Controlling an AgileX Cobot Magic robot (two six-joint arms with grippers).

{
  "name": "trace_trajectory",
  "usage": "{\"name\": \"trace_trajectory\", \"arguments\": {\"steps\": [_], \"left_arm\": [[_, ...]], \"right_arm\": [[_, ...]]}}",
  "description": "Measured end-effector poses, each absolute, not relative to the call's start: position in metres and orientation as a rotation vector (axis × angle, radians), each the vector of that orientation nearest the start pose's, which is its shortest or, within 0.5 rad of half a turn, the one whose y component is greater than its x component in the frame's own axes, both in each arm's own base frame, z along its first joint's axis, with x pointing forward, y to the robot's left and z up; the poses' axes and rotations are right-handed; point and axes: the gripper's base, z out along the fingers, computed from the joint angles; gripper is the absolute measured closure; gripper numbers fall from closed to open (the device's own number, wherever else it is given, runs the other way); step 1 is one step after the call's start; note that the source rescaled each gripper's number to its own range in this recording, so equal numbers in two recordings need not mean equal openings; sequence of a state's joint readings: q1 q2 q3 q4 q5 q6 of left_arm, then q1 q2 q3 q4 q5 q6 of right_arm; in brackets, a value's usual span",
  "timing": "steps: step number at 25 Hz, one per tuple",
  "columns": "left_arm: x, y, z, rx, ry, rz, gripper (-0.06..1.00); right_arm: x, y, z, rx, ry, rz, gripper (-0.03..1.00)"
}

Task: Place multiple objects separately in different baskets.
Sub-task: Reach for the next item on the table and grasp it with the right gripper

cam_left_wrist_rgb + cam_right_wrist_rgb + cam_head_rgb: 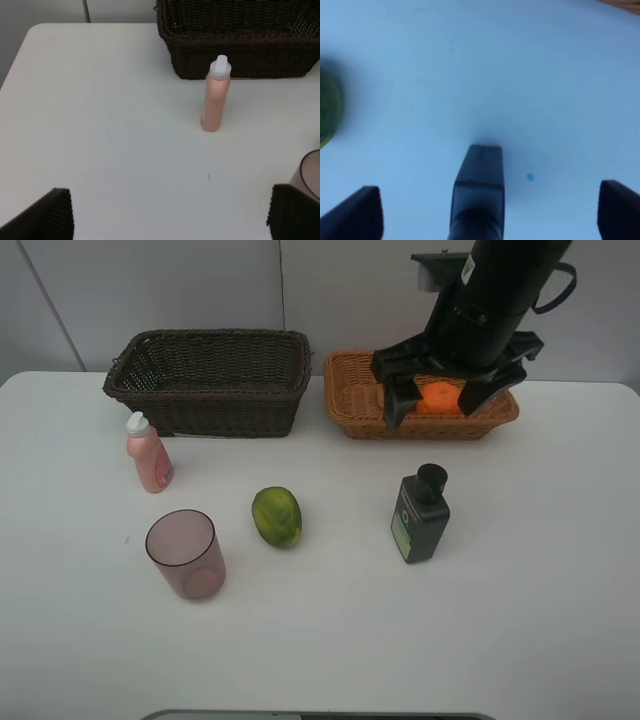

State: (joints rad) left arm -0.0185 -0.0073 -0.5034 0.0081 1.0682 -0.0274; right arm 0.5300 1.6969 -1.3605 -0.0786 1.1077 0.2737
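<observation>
Right end effector [433,408] wide, empty, above tan basket [352,412]; dark green bottle [420,520] stands just front of it, cap up.

Near the far edge of the counter [560,570] the left basket [210,380] and the right basket [350,390] stand side by side. An orange [438,398] lies in the right basket. Before the left basket stands the left bottle [148,455]. Nearer the middle, from left to right: cup [185,553], fruit [276,516], right bottle [420,515].
</observation>
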Motion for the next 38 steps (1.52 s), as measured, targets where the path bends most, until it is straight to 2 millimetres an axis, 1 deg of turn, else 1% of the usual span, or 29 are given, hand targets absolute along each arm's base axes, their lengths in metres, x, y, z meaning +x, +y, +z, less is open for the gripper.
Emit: {"name": "trace_trajectory", "arguments": {"steps": [4, 7, 11, 14, 17, 21, 24, 31, 35, 38], "left_arm": [[-0.007, 0.001, 0.278, -0.01, 2.041, -0.019, -0.05], [-0.007, 0.001, 0.278, -0.01, 2.041, -0.019, -0.05], [-0.007, 0.001, 0.278, -0.01, 2.041, -0.019, -0.05], [-0.007, 0.001, 0.278, -0.01, 2.041, -0.019, -0.05], [-0.007, 0.001, 0.278, -0.01, 2.041, -0.019, -0.05], [-0.007, 0.001, 0.278, -0.01, 2.041, -0.019, -0.05], [-0.007, 0.001, 0.278, -0.01, 2.041, -0.019, -0.05], [-0.007, 0.001, 0.278, -0.01, 2.041, -0.019, -0.05], [-0.007, 0.001, 0.278, -0.01, 2.041, -0.019, -0.05], [-0.007, 0.001, 0.278, -0.01, 2.041, -0.019, -0.05]], "right_arm": [[0.293, 0.173, 0.264, -0.408, 2.896, 0.027, 0.14], [0.287, 0.173, 0.249, -0.395, 2.918, 0.018, 0.13], [0.283, 0.169, 0.232, -0.337, 2.924, -0.001, 0.01], [0.282, 0.168, 0.227, -0.322, 2.923, -0.005, -0.03], [0.283, 0.168, 0.221, -0.318, 2.936, -0.021, -0.03], [0.287, 0.17, 0.201, -0.331, 2.992, -0.072, -0.03], [0.288, 0.172, 0.191, -0.321, 3.024, -0.071, -0.03], [0.291, 0.174, 0.188, -0.317, 3.015, -0.052, -0.03], [0.291, 0.175, 0.183, -0.321, 3.03, -0.063, -0.03], [0.288, 0.176, 0.179, -0.335, 3.041, -0.073, -0.03]]}}
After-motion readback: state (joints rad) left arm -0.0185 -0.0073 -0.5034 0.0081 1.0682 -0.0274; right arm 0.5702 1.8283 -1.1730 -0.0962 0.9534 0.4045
